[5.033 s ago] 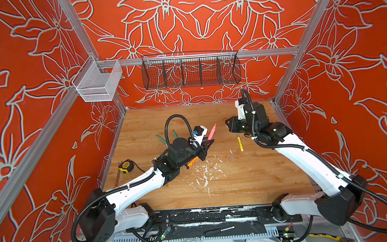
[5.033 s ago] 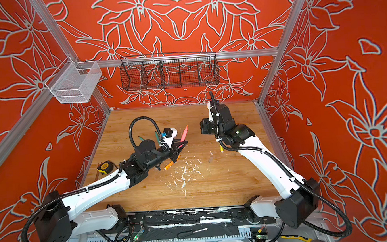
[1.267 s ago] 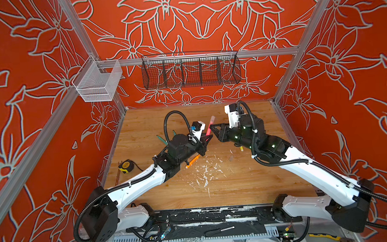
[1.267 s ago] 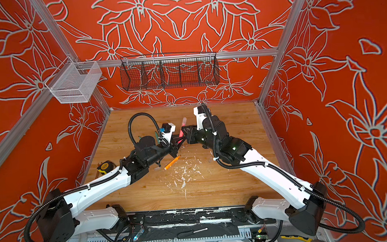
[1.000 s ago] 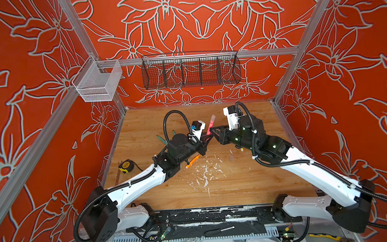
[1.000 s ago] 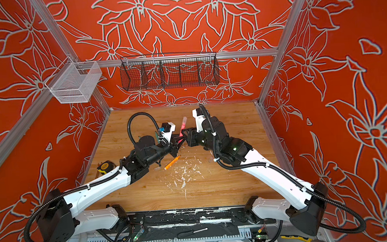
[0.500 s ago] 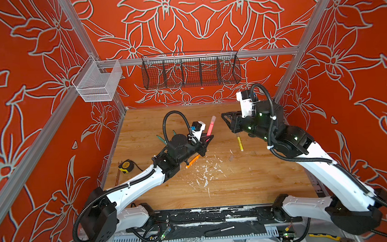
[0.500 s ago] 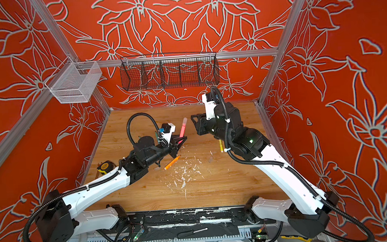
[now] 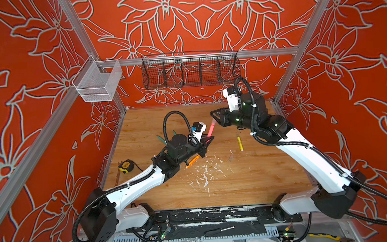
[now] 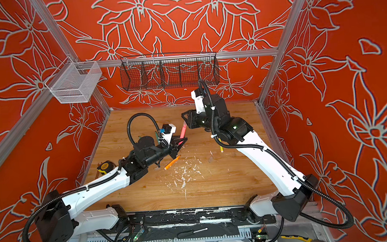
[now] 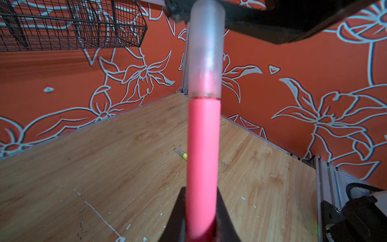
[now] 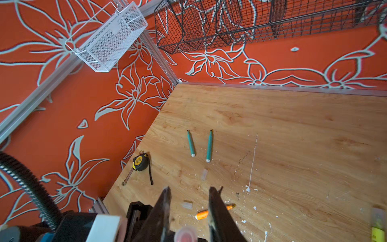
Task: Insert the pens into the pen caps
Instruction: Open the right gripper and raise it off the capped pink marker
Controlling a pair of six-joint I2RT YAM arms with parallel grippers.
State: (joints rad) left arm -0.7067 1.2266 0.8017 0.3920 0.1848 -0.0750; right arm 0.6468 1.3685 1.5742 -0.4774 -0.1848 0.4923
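Note:
My left gripper (image 9: 208,139) (image 11: 201,209) is shut on the lower end of a pink pen (image 9: 210,131) (image 11: 203,157) that slants up off the table. A clear pen cap (image 11: 206,52) sits over its upper end. My right gripper (image 9: 214,114) (image 12: 189,201) hovers at that capped end (image 12: 186,233), open, with its jaws either side and apart from the cap. On the wood lie a yellow pen (image 9: 239,143), an orange pen (image 12: 209,212), and two teal pens (image 12: 191,143) (image 12: 209,145). Two loose caps (image 12: 204,174) (image 12: 187,205) lie near the orange pen.
A yellow tape measure (image 9: 125,165) lies by the left wall. A black wire basket (image 9: 190,70) hangs on the back rail and a white mesh basket (image 9: 98,83) on the left rail. White paint flecks (image 9: 205,173) dot the table's middle. A screwdriver (image 9: 220,230) rests on the front rail.
The right gripper, at the pen's top a second ago, pulled back up and to the right, then returned to the capped end. The left gripper kept the pen nearly still.

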